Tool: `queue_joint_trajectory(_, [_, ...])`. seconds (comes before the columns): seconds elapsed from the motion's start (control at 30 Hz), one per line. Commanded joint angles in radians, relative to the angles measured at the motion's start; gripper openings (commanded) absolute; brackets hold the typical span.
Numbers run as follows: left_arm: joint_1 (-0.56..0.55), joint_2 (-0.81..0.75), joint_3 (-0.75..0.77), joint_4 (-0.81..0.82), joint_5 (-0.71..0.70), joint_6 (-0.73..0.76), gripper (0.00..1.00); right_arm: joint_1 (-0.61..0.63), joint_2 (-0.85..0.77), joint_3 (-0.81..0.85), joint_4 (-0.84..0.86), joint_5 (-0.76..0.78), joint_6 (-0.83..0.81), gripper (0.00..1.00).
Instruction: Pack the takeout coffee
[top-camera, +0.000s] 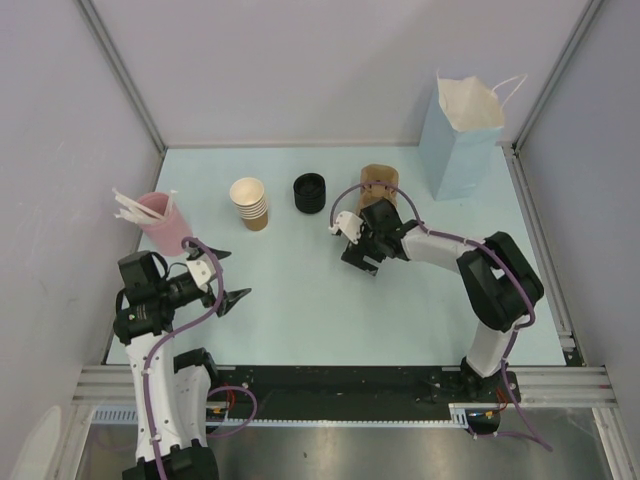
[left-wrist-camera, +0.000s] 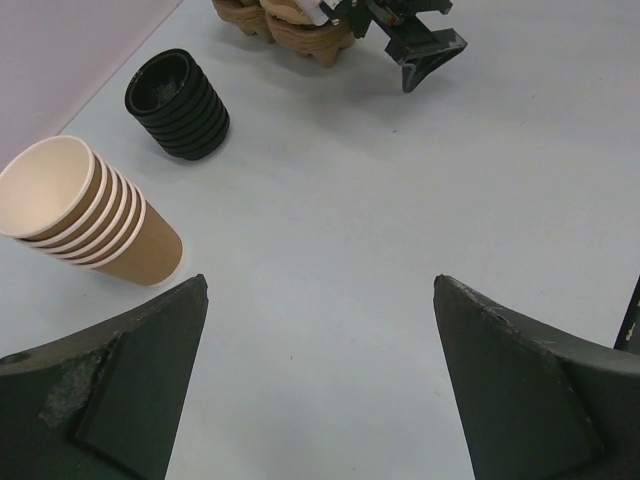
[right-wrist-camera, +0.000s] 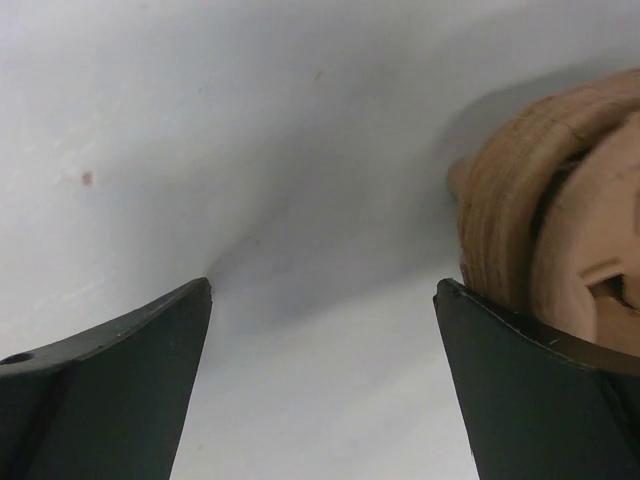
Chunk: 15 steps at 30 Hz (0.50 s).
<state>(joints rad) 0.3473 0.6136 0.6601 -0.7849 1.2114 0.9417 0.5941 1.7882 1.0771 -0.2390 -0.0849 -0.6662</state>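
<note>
No single takeout coffee cup is in view; the only tan cups are a nested stack (top-camera: 250, 203) (left-wrist-camera: 90, 215). My left gripper (top-camera: 228, 275) (left-wrist-camera: 320, 282) hovers open over bare table, to the front left of that stack, with nothing between its fingers. My right gripper (top-camera: 348, 245) (right-wrist-camera: 325, 285) is open too and sits low over the table. Its right finger is beside a stack of brown pulp cup carriers (top-camera: 378, 185) (right-wrist-camera: 520, 220); whether they touch I cannot tell. In the left wrist view my right gripper (left-wrist-camera: 420, 50) shows at the top.
A stack of black lids (top-camera: 309, 192) (left-wrist-camera: 180, 105) stands between the cups and the carriers. A pink cup of white stirrers (top-camera: 155, 220) is at the left. A light blue paper bag (top-camera: 460, 130) stands open at the back right. Grey walls surround the table.
</note>
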Motion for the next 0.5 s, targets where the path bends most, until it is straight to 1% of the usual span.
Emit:
queue_joint_trajectory(0.0, [0.005,0.002,-0.007,0.041,0.056,0.02,1.0,0.018,0.046,0.015,0.148,0.077,-0.016,1.0])
queue_joint_trajectory(0.2, [0.004,0.011,-0.007,0.044,0.053,0.017,1.0,0.024,0.106,0.078,0.216,0.085,-0.01,1.0])
queue_joint_trajectory(0.3, [0.004,0.014,-0.007,0.05,0.05,0.008,1.0,0.021,0.175,0.182,0.231,0.143,-0.012,1.0])
queue_joint_trajectory(0.47, [0.005,0.023,-0.01,0.069,0.04,-0.007,1.0,0.016,0.298,0.334,0.218,0.132,-0.001,1.0])
